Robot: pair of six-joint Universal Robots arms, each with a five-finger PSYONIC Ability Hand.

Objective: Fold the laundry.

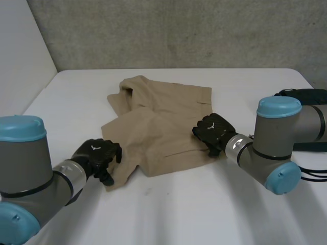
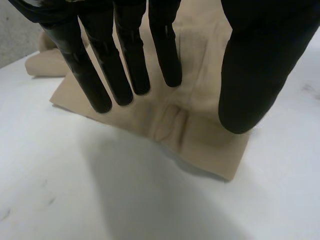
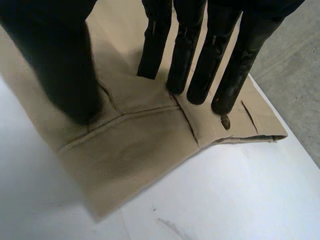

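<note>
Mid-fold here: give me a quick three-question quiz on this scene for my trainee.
1. True or false: the tan garment hangs in the air, clear of the table.
2. The right hand has its fingers: A) straight, over the garment's edge; B) curled into a fist; C) wrapped round a hanger.
3. Fill in: the ___ hand is at the garment's nearest corner in the head view.

Key: 1 false; 2 A; 3 left hand.

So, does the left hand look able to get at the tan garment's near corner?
Likely yes: the left hand sits right at that corner of the tan garment, its fingers straight, with nothing between them.
</note>
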